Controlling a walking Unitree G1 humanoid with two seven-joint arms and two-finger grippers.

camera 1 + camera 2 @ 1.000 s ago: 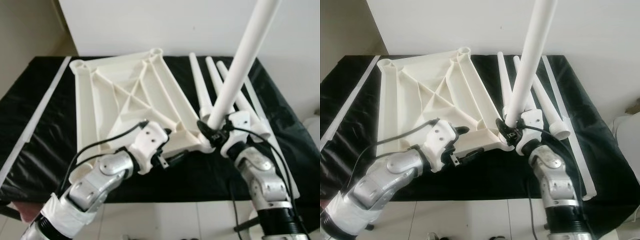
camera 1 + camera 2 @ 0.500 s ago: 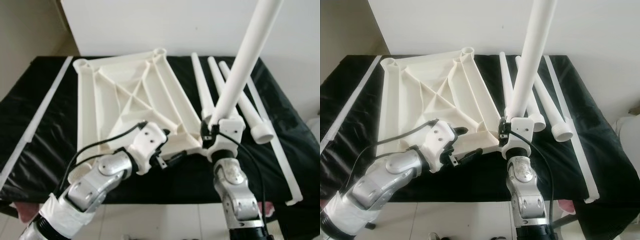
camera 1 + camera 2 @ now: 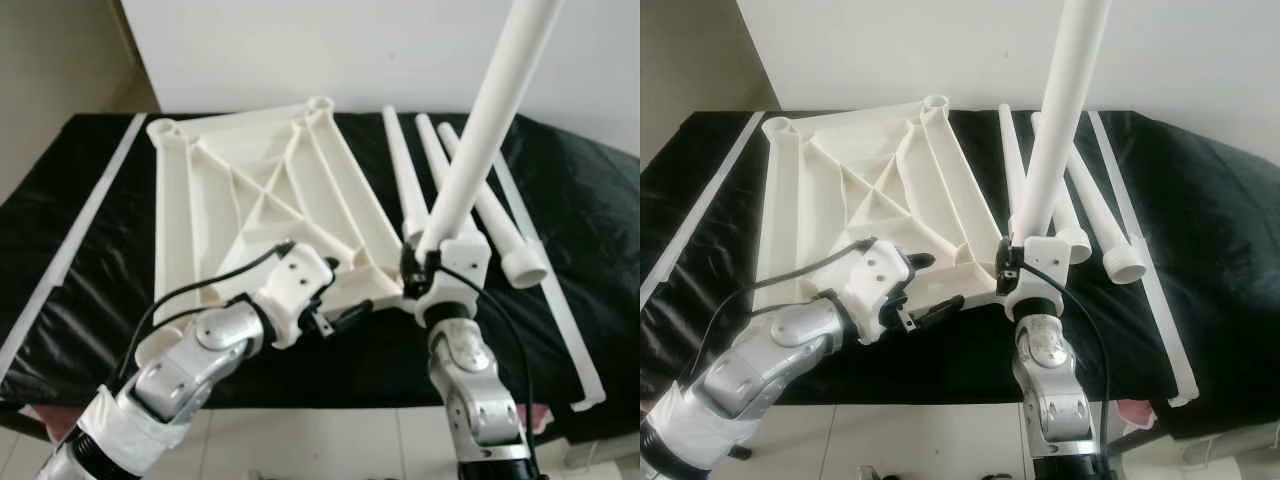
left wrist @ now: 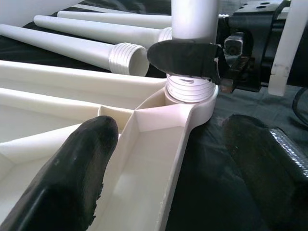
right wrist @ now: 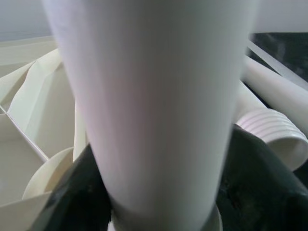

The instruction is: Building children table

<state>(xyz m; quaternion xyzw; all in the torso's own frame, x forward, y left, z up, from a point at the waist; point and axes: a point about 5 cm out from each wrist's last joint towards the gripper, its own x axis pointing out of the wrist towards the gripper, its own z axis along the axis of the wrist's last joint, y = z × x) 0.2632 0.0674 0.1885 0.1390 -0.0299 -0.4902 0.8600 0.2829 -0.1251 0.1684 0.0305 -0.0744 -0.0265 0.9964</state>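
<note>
Fingers of the right gripper (image 4: 190, 60) are closed around the lower end of a white table leg (image 3: 480, 130), just above its threaded collar (image 4: 189, 90). The collar sits in the near right corner socket (image 4: 202, 103) of the upturned white tabletop (image 3: 250, 210); several threads are exposed above the socket rim. The leg stands almost upright, leaning a little to the right, and its upper end is cut off by the top edge of both eye views. In the right wrist view the leg (image 5: 149, 110) is close and blurred, with a black finger pressed against each side of it.

The left gripper (image 3: 335, 312) is at the near edge of the tabletop, just left of that corner. Its fingers (image 4: 72, 173) are spread wide; one lies on a ribbed compartment of the tabletop's underside, the other on the black cloth (image 3: 90, 300) outside the frame's edge, so the edge wall lies between them. Whether they press on the wall cannot be told.

Three more legs (image 3: 1085, 205) lie side by side on the cloth to the right of the tabletop, threaded ends toward the robot. A long white strip (image 3: 1155, 280) lies beside them farther right, and another strip (image 3: 70, 250) lies along the cloth's left side.
</note>
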